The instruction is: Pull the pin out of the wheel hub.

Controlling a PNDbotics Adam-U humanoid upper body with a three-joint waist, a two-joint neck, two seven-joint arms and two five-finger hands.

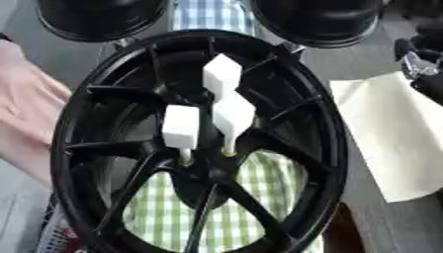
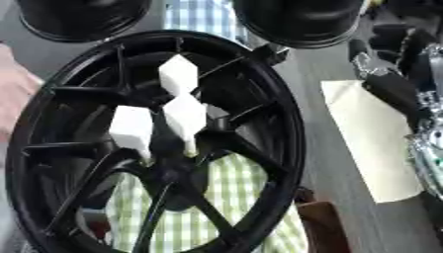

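Black wheel hub (image 1: 95, 123), white pins (image 1: 182, 126), green-checked cloth (image 1: 251, 197), cream paper (image 1: 394, 133)

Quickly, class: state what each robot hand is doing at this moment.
Left hand: not in view.
Right hand: at the right edge, clear of the wheel hub, holding nothing visible; fingers cannot be told.

Readable text: none is showing.
Wheel hub (image 1: 199, 143): bearing no legible brand or number.
Cream sheet (image 1: 394, 133), right of frame: lying blank.
Lower-left print: too blurred to read.

Black wheel hub (image 1: 78, 148) lying flat, three white-headed pins (image 1: 182, 127) at its centre (stems brass-coloured), cream sheet (image 1: 394, 133) beside it
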